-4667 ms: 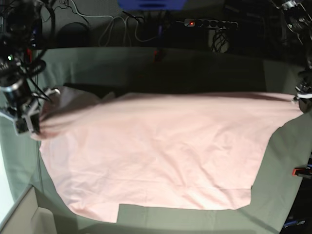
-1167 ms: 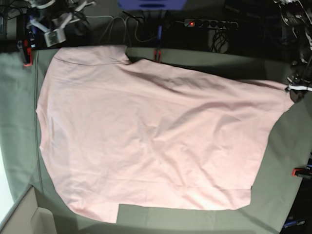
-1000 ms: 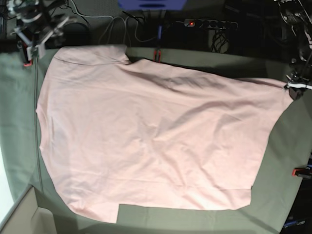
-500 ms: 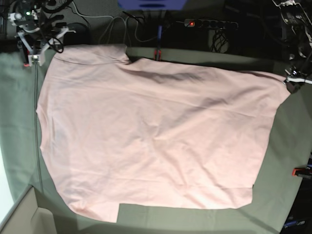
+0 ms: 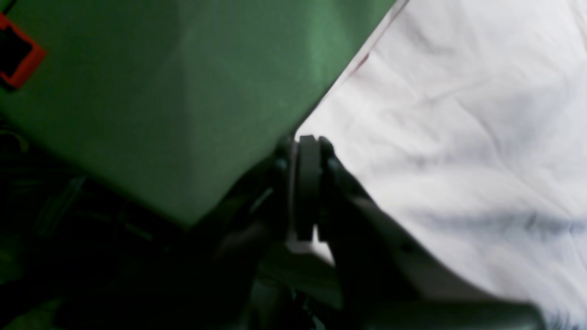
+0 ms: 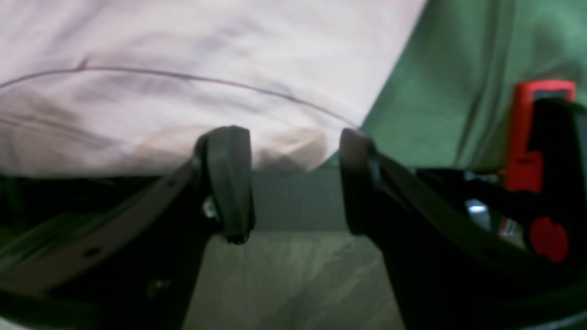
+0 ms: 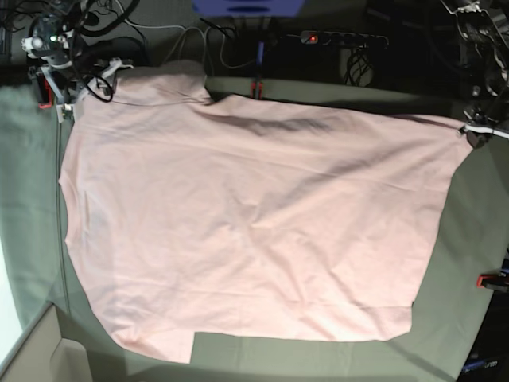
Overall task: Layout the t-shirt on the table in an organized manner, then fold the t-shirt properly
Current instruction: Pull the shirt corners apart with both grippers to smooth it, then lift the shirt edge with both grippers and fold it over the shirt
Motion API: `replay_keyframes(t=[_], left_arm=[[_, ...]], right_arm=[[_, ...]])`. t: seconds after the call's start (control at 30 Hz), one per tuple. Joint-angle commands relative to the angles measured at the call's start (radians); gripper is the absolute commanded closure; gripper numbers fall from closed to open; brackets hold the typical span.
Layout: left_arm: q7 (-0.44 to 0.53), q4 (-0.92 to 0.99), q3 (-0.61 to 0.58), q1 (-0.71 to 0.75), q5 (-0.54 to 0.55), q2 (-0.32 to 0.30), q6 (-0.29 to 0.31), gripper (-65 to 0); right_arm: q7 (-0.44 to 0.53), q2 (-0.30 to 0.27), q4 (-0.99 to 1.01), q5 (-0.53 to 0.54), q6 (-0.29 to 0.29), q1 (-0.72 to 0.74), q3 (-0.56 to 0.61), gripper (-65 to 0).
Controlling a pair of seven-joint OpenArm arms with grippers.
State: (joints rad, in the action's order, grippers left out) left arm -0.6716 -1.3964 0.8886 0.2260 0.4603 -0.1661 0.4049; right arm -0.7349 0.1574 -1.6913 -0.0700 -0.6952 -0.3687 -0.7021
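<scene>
The pale pink t-shirt (image 7: 254,215) lies spread over most of the grey-green table (image 7: 469,231), plain side up, with no print showing. My left gripper (image 7: 475,132) is at the far right, shut on the shirt's right corner. In the left wrist view its closed fingertips (image 5: 308,149) pinch the t-shirt (image 5: 458,137) at its edge over the table (image 5: 160,91). My right gripper (image 7: 79,86) is open at the shirt's far left corner. The right wrist view has its fingers (image 6: 229,178) apart, the gripper (image 6: 293,183) just short of the t-shirt (image 6: 183,68) hem and holding nothing.
Red clamps sit on the table's far edge (image 7: 256,86), at the right edge (image 7: 491,280) and beside the right gripper (image 6: 541,128). A power strip (image 7: 342,37) and cables lie behind the table. A cardboard box (image 7: 32,350) is at the near left corner.
The left gripper has drawn the shirt's right corner toward the far edge, straightening that side. The open right gripper has moved toward the far edge and closer to the shirt's far left corner.
</scene>
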Motion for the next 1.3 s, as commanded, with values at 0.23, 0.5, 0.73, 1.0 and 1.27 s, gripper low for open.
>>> replay_keyframes(t=[0.23, 0.5, 0.73, 1.0, 1.27], left_arm=[[0.022, -0.016, 0.005, -0.003, 0.01, -0.017, 0.006, 0.0], [0.022, -0.022, 0.005, -0.003, 0.01, -0.017, 0.006, 0.0], [0.022, -0.028, 0.005, -0.001, 0.01, -0.017, 0.006, 0.0], [0.022, -0.028, 0.005, -0.001, 0.01, -0.017, 0.006, 0.0], [0.022, -0.074, 0.005, -0.018, 0.01, -0.016, 0.006, 0.0]], right_arm=[[0.018, -0.014, 0.056, 0.008, -0.003, -0.003, -0.004, -31.5], [0.015, -0.009, 0.086, 0.009, -0.003, -0.003, 0.017, -30.6], [0.01, -0.009, 0.084, 0.009, -0.003, -0.006, 0.069, -2.3], [0.01, -0.017, 0.061, 0.014, -0.003, -0.005, 0.06, 0.0], [0.01, -0.015, -0.119, 0.016, -0.003, 0.004, 0.048, 0.0]])
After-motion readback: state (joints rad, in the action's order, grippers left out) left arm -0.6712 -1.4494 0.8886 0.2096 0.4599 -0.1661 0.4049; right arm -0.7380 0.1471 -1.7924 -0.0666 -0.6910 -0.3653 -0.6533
